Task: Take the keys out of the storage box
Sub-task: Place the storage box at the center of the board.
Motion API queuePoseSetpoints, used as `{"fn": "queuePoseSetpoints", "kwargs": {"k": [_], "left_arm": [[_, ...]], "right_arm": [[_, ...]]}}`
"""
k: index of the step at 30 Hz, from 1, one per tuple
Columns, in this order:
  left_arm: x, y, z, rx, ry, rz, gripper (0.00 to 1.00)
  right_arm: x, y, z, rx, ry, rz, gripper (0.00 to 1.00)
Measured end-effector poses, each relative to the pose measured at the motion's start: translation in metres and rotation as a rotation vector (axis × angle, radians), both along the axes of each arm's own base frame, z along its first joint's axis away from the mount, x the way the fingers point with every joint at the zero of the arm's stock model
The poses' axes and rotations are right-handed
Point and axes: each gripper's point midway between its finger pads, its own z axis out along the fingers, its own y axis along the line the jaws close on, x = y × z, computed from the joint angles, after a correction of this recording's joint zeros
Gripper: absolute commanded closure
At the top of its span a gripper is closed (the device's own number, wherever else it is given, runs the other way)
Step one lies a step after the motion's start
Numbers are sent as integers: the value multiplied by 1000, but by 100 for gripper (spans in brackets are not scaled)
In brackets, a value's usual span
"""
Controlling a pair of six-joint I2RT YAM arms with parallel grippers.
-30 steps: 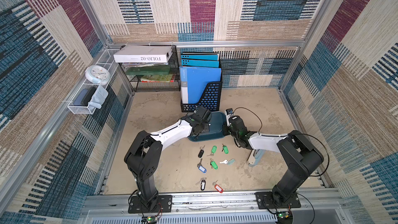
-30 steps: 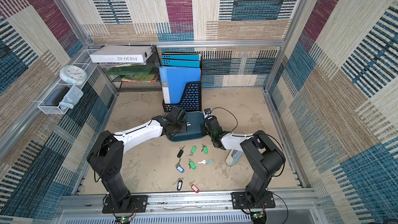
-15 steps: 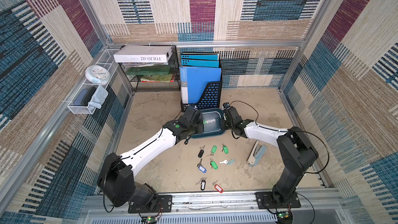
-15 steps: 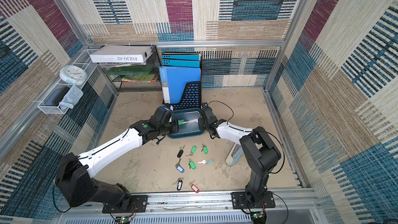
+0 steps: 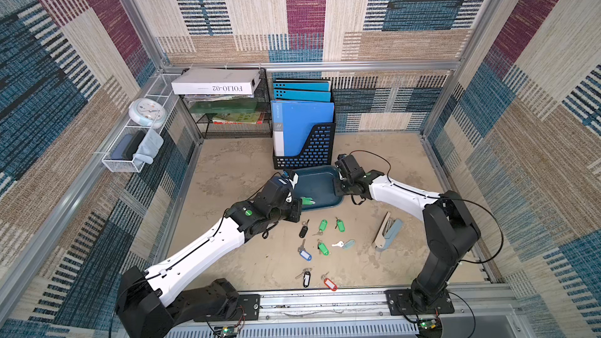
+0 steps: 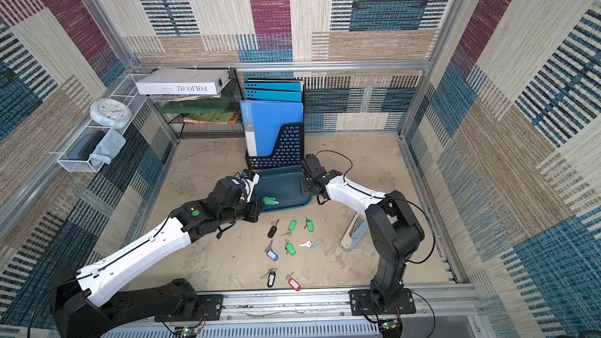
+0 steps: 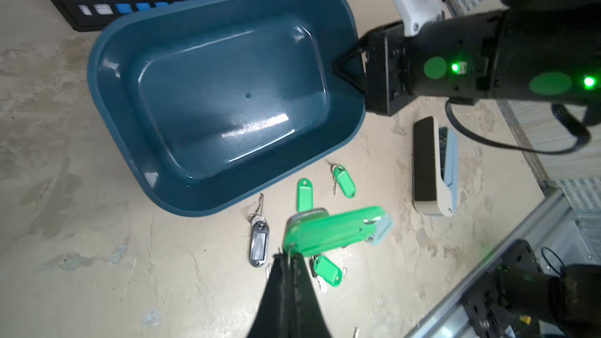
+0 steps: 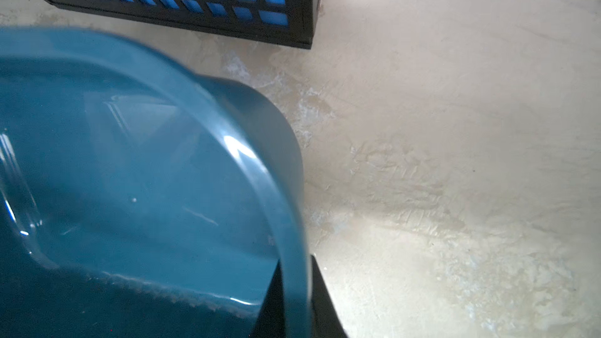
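Red plastic comes nearest: a red fob [image 5: 329,285] is seen just short of the base rail [image 5: 325,300], with a black fob [image 5: 306,278] close at its 9 o'clock. Farther in, a blue fob [image 5: 305,256], a green fob [image 5: 323,248] and a pale grey-blue fob [image 5: 348,244] are spread in a loose row. Beyond them a second black fob [image 5: 303,231], a second green fob [image 5: 322,225] and a third green fob [image 5: 340,225] are found just at 6 o'clock of the storage box [image 5: 320,186]. These keys [image 5: 337,244] (small metal ones on rings) all lie flat on the beige floor [image 5: 234,170], outside the box. At their 3 o'clock, apart, a grey-blue and beige stapler [image 5: 387,232] is laid on its side.

The box is dark teal, glossy and round-cornered. The held green fob [image 7: 335,229] is pinched by its ring in the left gripper [image 7: 288,256], whose fingers are pressed together. In both top views it is seen over the box's 7 o'clock corner, and the 9 o'clock edge is hidden there by the left wrist. The 3 o'clock rim is clamped by the right gripper [image 7: 340,68], one finger inside and one outside. Whether the box is lifted cannot be told.

At 12 o'clock, just beside the far rim, a black perforated file holder [image 5: 312,151] with blue folders [image 5: 302,125] is stood. Farther, at 10 o'clock, a white wire basket [image 5: 130,157] is hung on the wall.
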Motion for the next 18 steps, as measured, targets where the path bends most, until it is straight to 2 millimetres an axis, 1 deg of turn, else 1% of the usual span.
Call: {"fn": "queuePoseSetpoints", "kwargs": {"k": [2, 3, 5, 7, 8, 10, 11, 13, 14, 16, 18], "left_arm": [[-8, -3, -1, 11, -4, -26, 94], [-12, -4, -1, 16, -5, -37, 94], [-20, -6, -3, 27, -6, -65, 94], [-27, -10, -5, 34, -4, -89, 94], [-30, -12, -5, 38, -4, -101, 94], [-39, -20, -7, 51, -9, -132, 94], [-42, -23, -8, 57, -11, -146, 94], [-54, -34, -12, 75, -8, -193, 94], [-59, -40, -16, 87, -7, -214, 94], [-74, -55, -26, 120, 5, -272, 94], [-88, -68, -40, 162, 17, -318, 94]], "right_arm": [[0, 0, 1, 2, 2, -4, 77], [0, 0, 1, 3, 3, -7, 72], [-1, -1, 1, 0, 8, -8, 60], [-3, -3, 4, -3, 7, -12, 51], [-3, -4, 7, -3, 2, -15, 47], [-4, -9, 21, 0, -26, -29, 31], [-4, -11, 28, 2, -42, -36, 25], [-9, -22, 47, 4, -86, -64, 15], [-12, -29, 55, 5, -104, -83, 12], [-22, -50, 69, 8, -142, -136, 6], [-34, -71, 79, 11, -175, -190, 1]]}}
